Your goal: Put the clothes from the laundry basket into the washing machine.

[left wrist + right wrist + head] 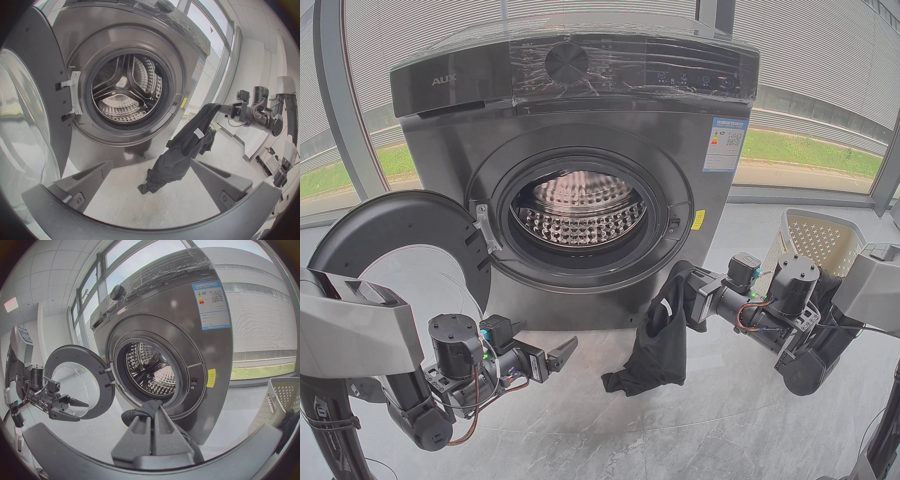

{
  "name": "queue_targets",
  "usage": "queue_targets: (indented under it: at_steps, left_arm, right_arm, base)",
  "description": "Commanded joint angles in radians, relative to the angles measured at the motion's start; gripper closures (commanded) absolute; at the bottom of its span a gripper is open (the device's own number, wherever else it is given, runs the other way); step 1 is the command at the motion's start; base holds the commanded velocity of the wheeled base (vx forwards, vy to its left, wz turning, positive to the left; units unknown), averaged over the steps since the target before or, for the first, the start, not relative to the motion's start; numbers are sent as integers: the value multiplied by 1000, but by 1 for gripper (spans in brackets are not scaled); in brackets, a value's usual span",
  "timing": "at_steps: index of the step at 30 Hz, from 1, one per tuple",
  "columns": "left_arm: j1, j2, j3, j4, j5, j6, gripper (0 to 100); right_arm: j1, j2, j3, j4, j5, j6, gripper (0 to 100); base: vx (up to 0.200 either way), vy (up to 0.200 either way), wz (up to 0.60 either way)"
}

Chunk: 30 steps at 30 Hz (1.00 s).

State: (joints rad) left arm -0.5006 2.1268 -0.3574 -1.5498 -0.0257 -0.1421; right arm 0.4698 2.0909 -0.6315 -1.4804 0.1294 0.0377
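A dark grey washing machine stands ahead, its round door swung open to the left and the steel drum bare inside. My right gripper is shut on a black garment that hangs from it, its lower end touching the floor right of the drum opening; the garment also hangs beyond my left fingers, and bunches over my right fingers. My left gripper is open and holds nothing, low in front of the machine below the door. The white laundry basket stands at the right, dark clothes inside.
Pale stone floor spreads before the machine. Curved windows run behind it. The open door takes up the space left of the drum, just above my left arm.
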Motion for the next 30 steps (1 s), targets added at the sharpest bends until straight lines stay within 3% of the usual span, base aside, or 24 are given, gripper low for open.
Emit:
queue_targets:
  at_steps: [1, 11, 19, 24, 30]
  left_arm:
    - [-15, 47, -8, -1, -5, 19, 0]
    - [-42, 145, -38, -3, -123, 92, 0]
    - [-47, 177, -64, -3, -126, 101, 0]
    - [-38, 200, -94, -3, -128, 111, 0]
    - [-35, 220, -103, -3, -132, 111, 0]
  right_arm:
    - [3, -11, -1, 2, -1, -1, 100]
    - [10, -20, -62, 17, -1, 4, 100]
    - [58, 8, -111, 31, -7, 7, 100]
    - [93, 6, -151, 61, -7, 61, 100]
    - [122, 3, -168, 78, -8, 67, 100]
  base:
    - [0, 0, 0]
    - [0, 0, 0]
    - [0, 0, 0]
    - [0, 0, 0]
    - [0, 0, 0]
